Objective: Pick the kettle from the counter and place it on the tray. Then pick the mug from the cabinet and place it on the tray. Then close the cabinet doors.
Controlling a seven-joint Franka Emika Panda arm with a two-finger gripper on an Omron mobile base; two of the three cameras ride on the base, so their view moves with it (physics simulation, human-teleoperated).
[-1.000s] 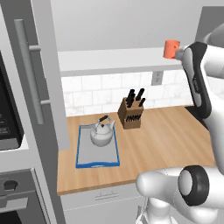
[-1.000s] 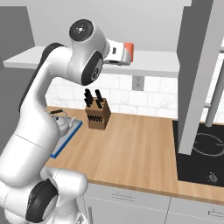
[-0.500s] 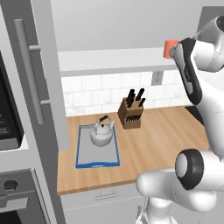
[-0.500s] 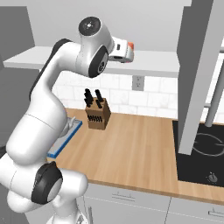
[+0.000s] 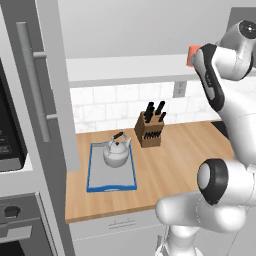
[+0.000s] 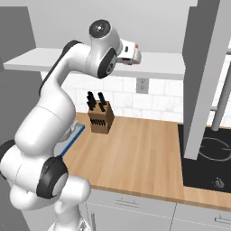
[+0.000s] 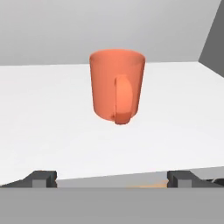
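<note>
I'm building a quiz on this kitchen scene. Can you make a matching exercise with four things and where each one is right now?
Things:
1. kettle
2. mug
3. knife block
4. gripper

Places or states:
A. upright on the cabinet shelf
B. open, facing the mug, not touching it
C. on the blue-rimmed tray
D. on the counter by the tiled wall

Pairs: 1-C, 2-A, 3-D, 4-B
</note>
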